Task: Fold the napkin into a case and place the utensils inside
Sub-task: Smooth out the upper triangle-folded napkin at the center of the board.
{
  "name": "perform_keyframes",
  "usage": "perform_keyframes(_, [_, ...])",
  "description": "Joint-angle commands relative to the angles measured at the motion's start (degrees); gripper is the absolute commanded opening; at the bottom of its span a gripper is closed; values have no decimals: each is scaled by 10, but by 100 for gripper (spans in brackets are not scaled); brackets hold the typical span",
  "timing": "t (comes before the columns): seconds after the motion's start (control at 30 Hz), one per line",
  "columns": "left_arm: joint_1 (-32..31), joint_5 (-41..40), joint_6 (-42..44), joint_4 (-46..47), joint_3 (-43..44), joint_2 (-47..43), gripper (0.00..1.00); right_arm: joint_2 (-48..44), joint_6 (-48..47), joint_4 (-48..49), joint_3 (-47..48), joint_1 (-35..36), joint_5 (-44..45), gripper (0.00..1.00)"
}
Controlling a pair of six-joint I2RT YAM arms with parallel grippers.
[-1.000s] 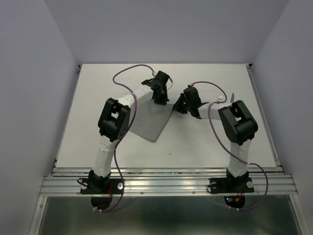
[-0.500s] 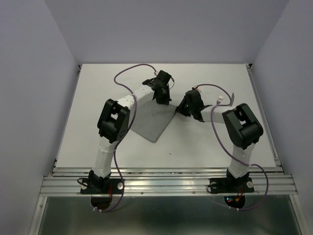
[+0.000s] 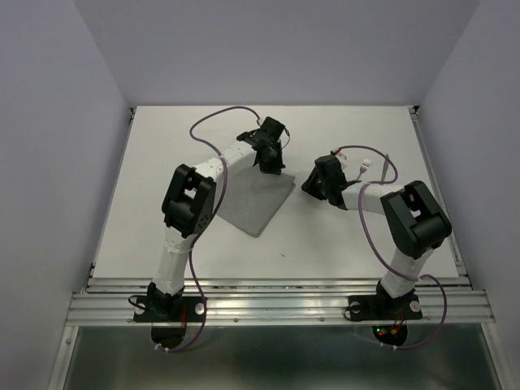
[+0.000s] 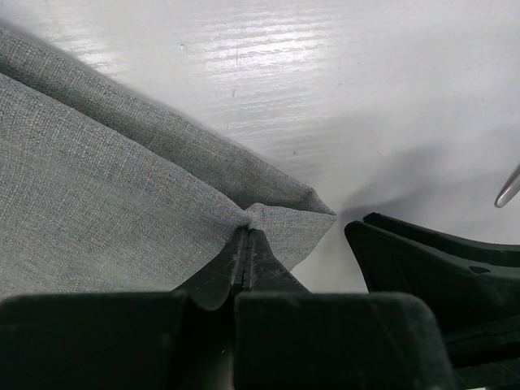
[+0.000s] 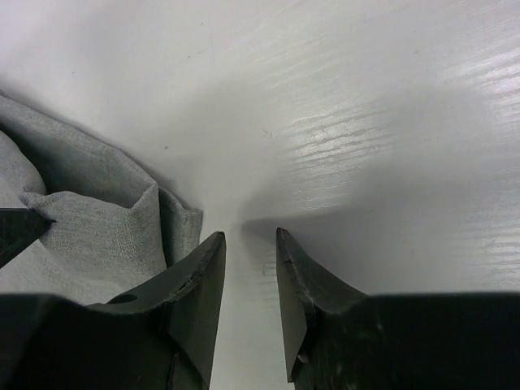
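Observation:
The grey napkin [image 3: 256, 205] lies folded on the white table, its far right corner raised. My left gripper [image 3: 272, 168] is shut on that corner, and the cloth [image 4: 122, 187] puckers at the pinched fingertips [image 4: 248, 233]. My right gripper [image 5: 250, 236] stands open just right of the corner, with only bare table between its fingers. The napkin's folded edge [image 5: 89, 219] lies beside its left finger without touching it. In the top view the right gripper [image 3: 309, 185] sits a little right of the cloth. A silver utensil tip [image 4: 509, 188] shows at the left wrist view's right edge; which utensil it is I cannot tell.
The white table [image 3: 187, 138] is boxed in by pale walls at the back and both sides. A metal rail [image 3: 276, 305] with both arm bases runs along the near edge. Purple cables [image 3: 215, 122] loop above both arms.
My right gripper has opened and drawn back to the right, off the napkin's corner. My left gripper has kept its pinch on the corner and stayed put.

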Motion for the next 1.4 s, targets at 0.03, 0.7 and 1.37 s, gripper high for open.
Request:
perform_keyframes(0.03, [-10,13,5,-12,27,-39,0,17,-7,-9,16,0,-14,37])
perform_keyframes(0.7, [-26,11,0,-28,54,-18,0,-5,-19,-24,-12,-5,-19,16])
perform_keyframes(1.37, [-26,15,5,-31,52,-20,0,-42,-12,10,-60,-5,-82,23])
